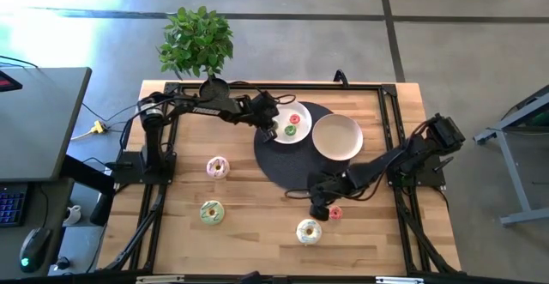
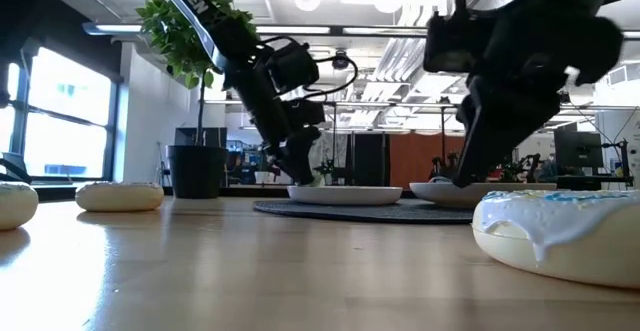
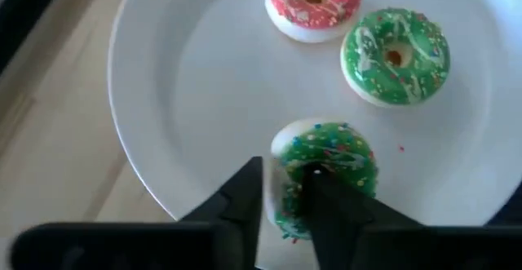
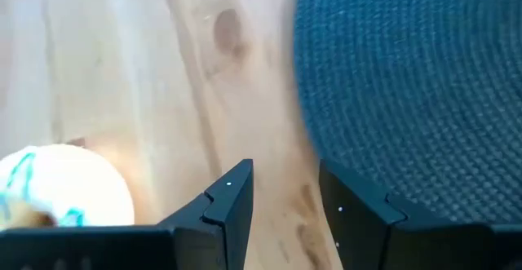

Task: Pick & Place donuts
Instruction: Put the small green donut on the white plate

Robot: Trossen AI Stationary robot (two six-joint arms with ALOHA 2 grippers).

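Observation:
A white plate on the dark round mat carries a red donut, a green donut and a green sprinkled donut. My left gripper is over this plate, shut on the sprinkled donut. My right gripper is open and low over bare wood beside the mat's near edge, with nothing between its fingers. It is next to a small pink donut. A white donut with blue icing lies just nearer. My left gripper pinches the ring of the green sprinkled donut on its side nearest the gripper. One finger is outside the ring and the other reaches to its hole. The fingers come slanting down from above. The donut's far part is on the plate.
An empty white plate lies on the mat's right part. A pink donut and a green-white donut lie on the wooden table's left half. A potted plant stands at the far edge. A black frame runs along the table's edges.

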